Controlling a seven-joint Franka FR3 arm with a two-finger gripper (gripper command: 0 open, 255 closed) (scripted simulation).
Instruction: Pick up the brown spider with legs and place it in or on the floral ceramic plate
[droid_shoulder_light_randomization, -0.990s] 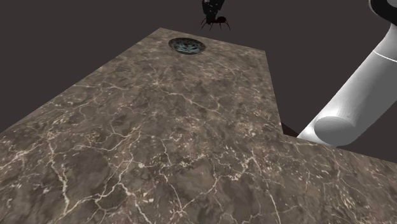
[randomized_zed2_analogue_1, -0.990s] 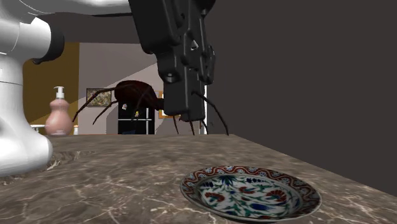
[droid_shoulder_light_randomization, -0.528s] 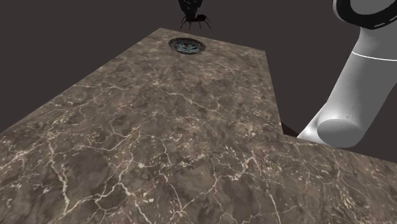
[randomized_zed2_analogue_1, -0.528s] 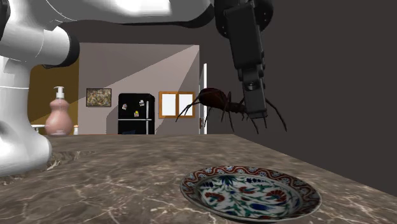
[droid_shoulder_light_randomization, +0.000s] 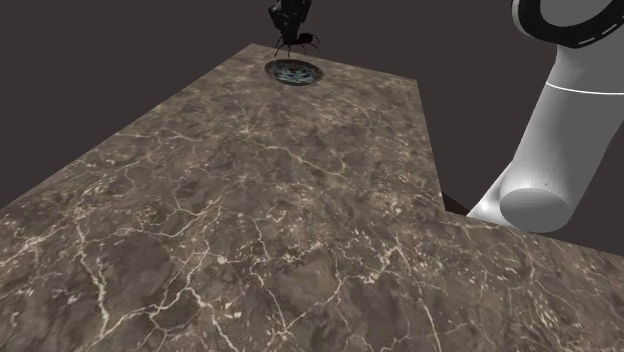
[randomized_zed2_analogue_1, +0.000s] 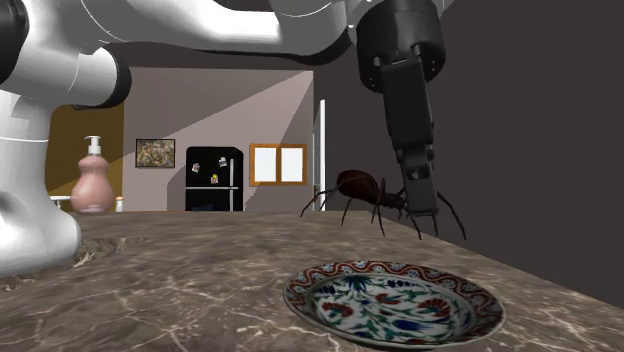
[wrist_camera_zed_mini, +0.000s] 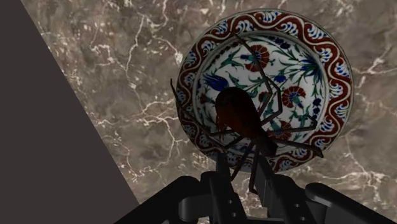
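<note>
A dark brown spider (randomized_zed2_analogue_1: 362, 188) with long thin legs hangs in the air, clasped at its front end by my black gripper (randomized_zed2_analogue_1: 421, 207). In the wrist view the spider (wrist_camera_zed_mini: 238, 118) sits between the fingers (wrist_camera_zed_mini: 221, 184), which are shut on it, directly over the floral plate (wrist_camera_zed_mini: 331, 57). The plate (randomized_zed2_analogue_1: 392, 303) has a red wavy rim with blue and red flowers and lies on the marble counter. In the shoulder view the gripper (droid_shoulder_light_randomization: 291, 28) holds the spider (droid_shoulder_light_randomization: 298, 42) just above the plate (droid_shoulder_light_randomization: 293, 72), near the counter's far edge.
The brown marble counter (droid_shoulder_light_randomization: 250, 220) stretches from the plate toward the stand. Its far edge runs close behind the plate. A pink soap dispenser (randomized_zed2_analogue_1: 92, 180) stands far back on the second exterior view's left. The white arm link (droid_shoulder_light_randomization: 555, 140) rises at the shoulder view's right.
The gripper has carried the spider lower and toward the shoulder view's left, from beside the plate to a spot over it. The plate has not moved.
</note>
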